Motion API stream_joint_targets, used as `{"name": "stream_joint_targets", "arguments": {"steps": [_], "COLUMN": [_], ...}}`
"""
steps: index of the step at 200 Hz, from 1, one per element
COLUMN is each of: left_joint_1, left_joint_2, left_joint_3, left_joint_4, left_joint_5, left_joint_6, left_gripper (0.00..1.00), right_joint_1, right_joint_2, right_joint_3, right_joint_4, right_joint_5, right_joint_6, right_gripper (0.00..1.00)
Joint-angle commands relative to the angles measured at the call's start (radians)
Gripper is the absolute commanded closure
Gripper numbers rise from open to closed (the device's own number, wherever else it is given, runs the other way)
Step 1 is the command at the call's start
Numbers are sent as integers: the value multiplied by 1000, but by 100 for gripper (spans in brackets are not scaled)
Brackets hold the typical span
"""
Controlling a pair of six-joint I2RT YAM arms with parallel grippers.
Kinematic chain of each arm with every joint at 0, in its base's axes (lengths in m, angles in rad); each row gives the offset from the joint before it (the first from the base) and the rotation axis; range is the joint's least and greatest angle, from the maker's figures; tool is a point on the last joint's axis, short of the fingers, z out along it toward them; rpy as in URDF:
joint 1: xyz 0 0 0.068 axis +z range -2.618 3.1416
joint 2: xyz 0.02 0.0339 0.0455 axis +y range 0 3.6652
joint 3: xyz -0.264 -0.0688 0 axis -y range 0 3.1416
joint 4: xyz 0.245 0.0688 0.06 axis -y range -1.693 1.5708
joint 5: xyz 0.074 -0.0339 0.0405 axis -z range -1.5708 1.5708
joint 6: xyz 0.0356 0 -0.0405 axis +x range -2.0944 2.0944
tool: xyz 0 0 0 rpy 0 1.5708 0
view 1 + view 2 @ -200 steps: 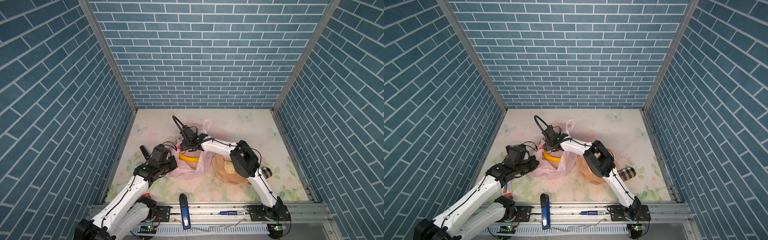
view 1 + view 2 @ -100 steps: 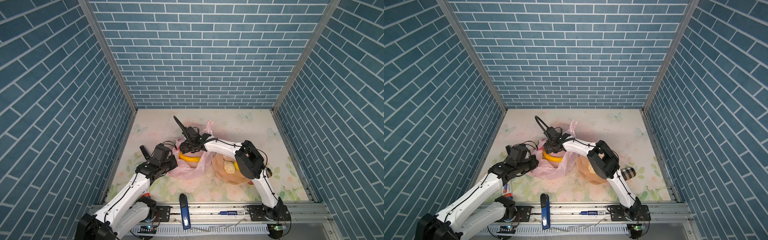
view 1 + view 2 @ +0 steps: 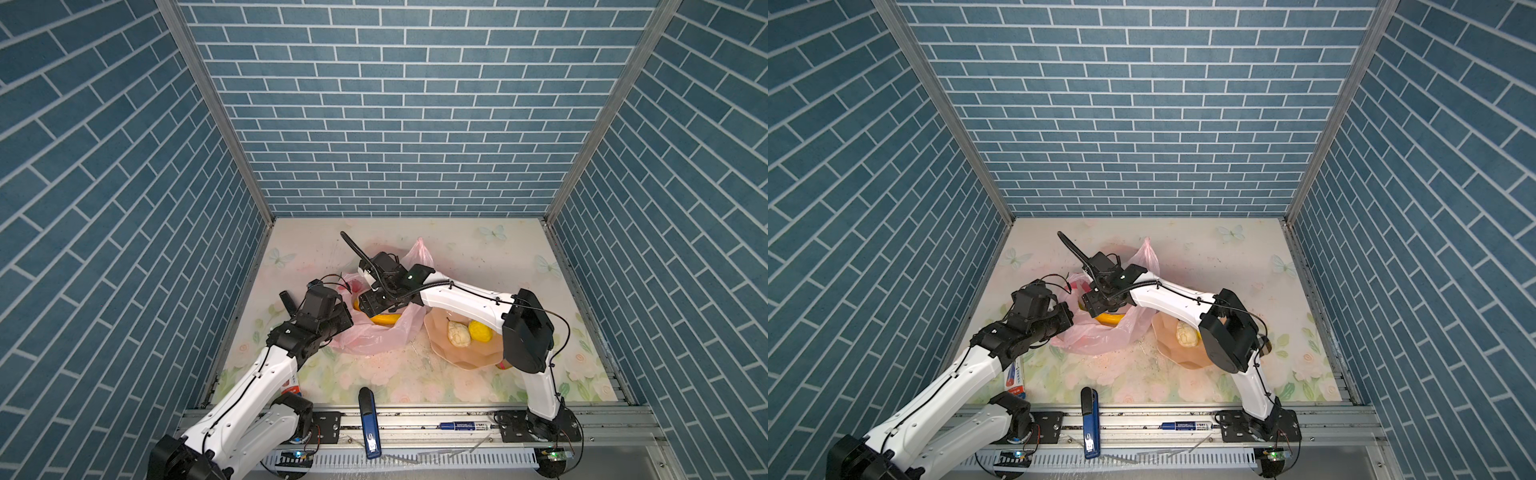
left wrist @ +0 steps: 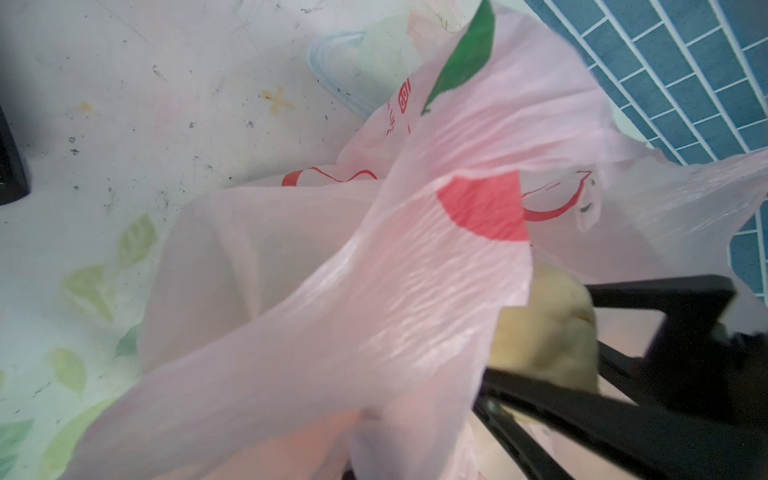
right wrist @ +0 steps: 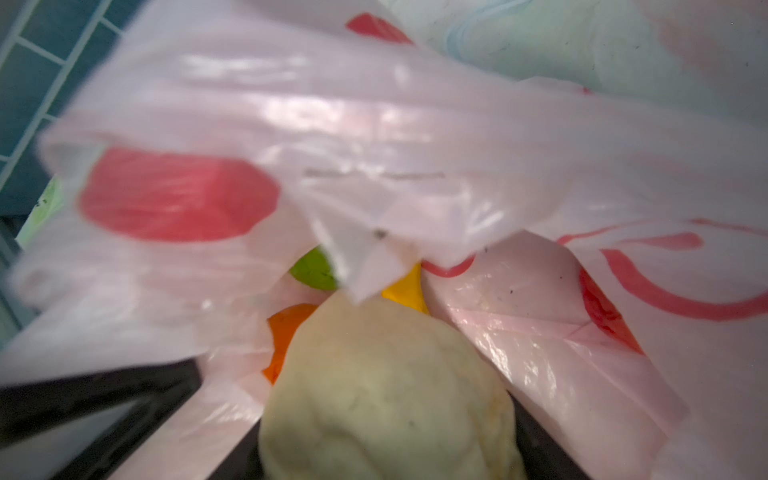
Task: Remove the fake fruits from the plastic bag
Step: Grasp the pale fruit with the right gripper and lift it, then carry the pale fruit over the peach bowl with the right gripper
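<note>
right arm's elbow [image 3: 525, 332] had swung outward. inside the crumpled pink plastic bag [image 3: 376, 338], the right pincer [image 4: 544, 332] pinched a blurred cream ball [image 5: 386, 395]; a green ball [image 5: 313, 270] and an orange ball [image 5: 286, 328] showed partly just beyond it. left pincer [image 3: 347, 324], tips hidden, stayed pressed together on the bag's rim.

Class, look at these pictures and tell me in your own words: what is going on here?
Toy fruit is being taken out of a pink bag. The left claw is shut on the bag's edge, holding it open. The right claw reaches inside and grips a cream ball. A banana, a green ball and an orange ball are in the bag. A second cream ball and a yellow ball lie on the plate beside it.
</note>
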Motion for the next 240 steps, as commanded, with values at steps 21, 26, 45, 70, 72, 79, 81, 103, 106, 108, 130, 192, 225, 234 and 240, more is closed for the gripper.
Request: {"name": "stream_joint_targets", "arguments": {"steps": [21,26,45,70,72,79,81,103,106,108,130,192,225,234,240], "left_joint_1": [-2,-2,-3,-3,-2,-2,-3,-3,-2,-2,-2,-3,-3,-3,-2], "left_joint_2": [-24,-26,-23,-12,-11,-5,-5,2,3,2,5,26,44,49,53], "left_joint_3": [1,0,-1,1,1,2,3,7,8,8,12,25,35,37,38], "left_joint_4": [-15,-16,-10,1,1,5,7,10,10,10,7,5,7,7,9], "left_joint_5": [-25,-24,-20,-15,-14,-13,-12,-8,-9,-9,-14,-21,-19,-19,-19], "left_joint_6": [6,5,7,8,8,8,7,7,7,7,8,10,14,15,14], "left_gripper": [100,100,100,100,100,100,100,100,100,100,100,100,100,100,100], "right_joint_1": [3,3,2,2,3,2,2,-3,-4,-7,-39,-151,-235,-260,-277], "right_joint_2": [-133,-144,-186,-243,-248,-265,-270,-335,-345,-351,-435,-676,-783,-797,-802], "right_joint_3": [-24,-21,-10,-4,-5,-6,-7,-26,-29,-31,-80,-292,-451,-495,-522], "right_joint_4": [-111,-121,-155,-183,-185,-192,-193,-217,-220,-222,-241,-302,-282,-267,-251], "right_joint_5": [18,23,48,88,93,111,118,197,206,213,255,351,360,351,342], "right_joint_6": [-42,-43,-53,-61,-61,-62,-62,-70,-71,-71,-63,7,47,56,60], "right_gripper": [49,49,50,50,50,50,50,51,51,51,51,51,52,52,52]}}
